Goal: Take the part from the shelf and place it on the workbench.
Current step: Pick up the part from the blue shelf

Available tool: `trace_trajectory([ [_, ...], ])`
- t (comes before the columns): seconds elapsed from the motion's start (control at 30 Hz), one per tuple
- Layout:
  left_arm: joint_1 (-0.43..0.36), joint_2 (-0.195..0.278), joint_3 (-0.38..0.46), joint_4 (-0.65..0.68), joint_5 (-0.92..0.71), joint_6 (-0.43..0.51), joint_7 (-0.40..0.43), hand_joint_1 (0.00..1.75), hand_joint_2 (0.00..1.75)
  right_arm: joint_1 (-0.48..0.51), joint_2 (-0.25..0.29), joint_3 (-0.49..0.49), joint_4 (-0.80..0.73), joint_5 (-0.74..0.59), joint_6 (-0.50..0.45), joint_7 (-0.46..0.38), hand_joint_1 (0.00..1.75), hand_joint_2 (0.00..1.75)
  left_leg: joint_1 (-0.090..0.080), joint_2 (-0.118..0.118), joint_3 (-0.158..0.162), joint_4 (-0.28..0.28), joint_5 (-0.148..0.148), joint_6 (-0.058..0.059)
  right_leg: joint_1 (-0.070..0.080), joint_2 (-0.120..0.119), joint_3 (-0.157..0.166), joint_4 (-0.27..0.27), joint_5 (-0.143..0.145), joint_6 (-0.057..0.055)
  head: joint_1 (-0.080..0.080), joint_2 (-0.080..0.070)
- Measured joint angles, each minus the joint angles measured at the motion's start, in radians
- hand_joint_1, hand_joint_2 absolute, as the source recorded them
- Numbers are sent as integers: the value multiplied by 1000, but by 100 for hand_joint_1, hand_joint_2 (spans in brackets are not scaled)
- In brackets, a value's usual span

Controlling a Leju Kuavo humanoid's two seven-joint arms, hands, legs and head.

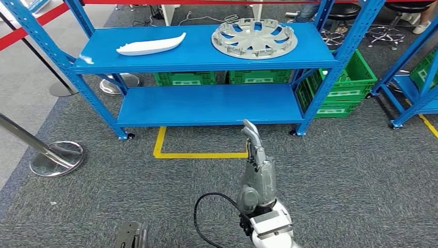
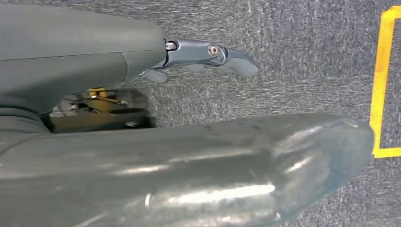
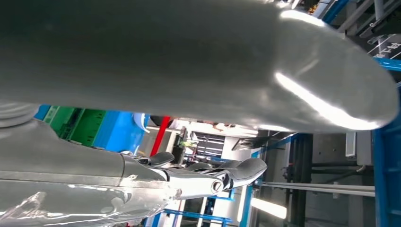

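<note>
Head view: my right hand (image 1: 254,155) raised before the blue shelf (image 1: 206,54), fingers straight, holding nothing.
White part (image 1: 151,46) and wheel cover (image 1: 254,39) lie on top; crate labels are unreadable to me.

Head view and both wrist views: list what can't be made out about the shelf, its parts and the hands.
- Wheel cover: in the head view its underside is hidden.
- Green crates: contents hidden behind the shelf boards.
- Left hand: in the left wrist view the thumb covers much of it; in the head view it is cut off by the bottom edge.
- Right hand: the wrist view is blocked by its thumb, so the white part is only partly seen there.
</note>
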Motion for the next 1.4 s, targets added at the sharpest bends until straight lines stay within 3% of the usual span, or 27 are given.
trace_trajectory([
  [0.07, -3, -1, -3, 0, 0, -10, -5, 0, 0, 0, 0, 0, 0, 3, 0, 4, 0, 0, 4, -3, 43, -92, 26, 8, 3, 3, -3, 4, -2, 13, 0, 0],
  [0.2, 0, -1, -5, 0, -1, -62, -35, 0, 0, 2, 0, -5, 0, -3, 1, 24, 0, 0, -2, -5, 49, -109, 22, 45, -1, 0, -13, 18, -16, 30, 3, 0],
  [0.27, 0, -1, -6, -1, -5, -74, -46, 0, 0, 4, 0, -9, 0, -9, 1, 27, 0, 0, -4, -3, 50, -111, 23, 58, -1, -5, -54, 111, -69, 34, 7, 0],
  [0.33, 1, 0, -6, -1, -5, -72, -36, 0, 0, 4, 0, -11, 0, -4, 1, 27, 0, 0, -9, -1, 50, -111, 22, 64, 1, -7, -121, 250, -131, 32, 10, 0],
  [0.37, 2, 0, -6, -1, -3, -72, -28, 0, 0, 5, 0, -11, 0, -1, 0, 28, 0, 0, -11, 0, 51, -111, 21, 66, 1, -7, -142, 291, -141, 31, 10, 0],
  [0.4, 2, 0, -6, -1, -2, -72, -21, 0, 0, 5, 0, -11, 0, 2, 0, 29, 0, 0, -13, 0, 52, -111, 21, 67, 2, -7, -146, 296, -131, 28, 10, 0],
  [0.43, 3, 1, -5, -1, 0, -72, -17, 0, 0, 5, 0, -11, 0, 4, 0, 30, 0, 0, -14, -1, 53, -110, 20, 67, 3, -7, -129, 259, -104, 25, 9, 0],
  [0.53, 3, 1, -4, -1, 1, -76, -12, 0, 0, 5, 0, -11, 0, 7, 0, 30, 0, 0, -18, -3, 59, -109, 15, 60, 5, -6, -30, 62, -18, 18, 10, 0],
  [0.6, 3, 2, -4, -1, 1, -94, 14, 0, 0, 5, 0, -11, 0, 11, 1, 30, 0, 0, -19, -3, 59, -110, 14, 50, 8, -3, -7, 15, -11, 15, 9, 0],
  [0.7, 6, 3, -4, -1, -6, -123, 77, 0, 0, 4, 2, -11, 0, 16, 6, 31, 0, 0, -14, -1, 57, -105, 1, 33, 8, 1, -2, 6, -16, -2, 8, 0],
  [0.77, 10, 4, -4, -1, -9, -128, 106, 0, 0, 5, 4, -11, 0, 18, 10, 31, 0, 0, -13, 0, 20, -29, -39, 23, 4, -3, 11, 1, -17, -13, 5, 0],
  [0.83, 15, 6, -1, -1, -1, -117, 128, 0, 0, 5, 4, -11, 0, 20, 12, 30, 0, 0, -12, 0, -57, 106, -95, 16, 4, -7, 18, 1, -16, -18, 3, 0],
  [0.87, 17, 7, 3, -1, 6, -108, 136, 0, 0, 5, 4, -11, 1, 21, 12, 30, 0, 0, -12, 0, -90, 157, -109, 15, 4, -7, 20, 1, -18, -18, 4, 0],
  [0.9, 18, 8, 7, -1, 13, -99, 142, 0, 0, 5, 4, -11, 1, 22, 12, 30, 0, 0, -11, 0, -108, 175, -101, 14, 4, -5, 22, 1, -20, -18, 3, 0],
  [0.93, 19, 8, 11, -1, 18, -91, 145, 0, 0, 5, 4, -11, 1, 23, 12, 30, 0, 0, -11, 0, -106, 153, -73, 13, 3, -3, 25, 1, -23, -16, 3, 0],
  [1.0, 18, 9, 17, -1, 16, -75, 149, 0, 0, 5, 4, -11, 1, 25, 11, 30, 0, 0, -9, 1, -53, 27, 11, 13, 2, 0, 34, 2, -33, -9, 3, 0],
  [1.07, 17, 8, 20, -1, 5, -56, 157, 0, 0, 5, 4, -11, 1, 28, 9, 29, 0, 0, -7, 1, -3, -80, 57, 19, 7, 4, 37, 4, -43, 1, 1, 0],
  [1.17, 17, 6, 21, -1, -4, -40, 166, 0, 0, 5, 4, -11, 1, 31, 6, 28, 0, 0, -8, 0, 7, -105, 55, 38, 9, 6, 38, -1, -51, 15, 6, 0],
  [1.23, 16, 6, 21, -1, -6, -38, 170, 0, 0, 5, 4, -11, 1, 33, 5, 28, 0, 0, -8, 0, 11, -107, 52, 53, 6, 1, 30, 25, -73, 24, 7, 0],
  [1.27, 16, 6, 22, -1, -6, -41, 173, 0, 0, 5, 4, -11, 1, 33, 4, 27, 0, 0, -8, 0, 13, -108, 51, 59, 6, -1, 11, 70, -99, 27, 8, 0],
  [1.33, 17, 6, 25, -1, -6, -54, 182, 0, 0, 5, 4, -12, 1, 34, 3, 27, 0, 0, -10, 1, 15, -108, 47, 66, 6, -6, -61, 209, -163, 30, 10, 0],
  [1.37, 18, 6, 27, -1, -6, -60, 185, 0, 0, 5, 4, -12, 1, 35, 3, 27, 0, 0, -12, 1, 15, -108, 46, 68, 6, -6, -95, 267, -181, 30, 10, 0],
  [1.4, 19, 6, 29, -1, -6, -65, 187, 0, 0, 5, 3, -12, 1, 35, 2, 27, 0, 0, -13, 1, 17, -108, 44, 69, 6, -6, -114, 293, -179, 29, 10, 0],
])
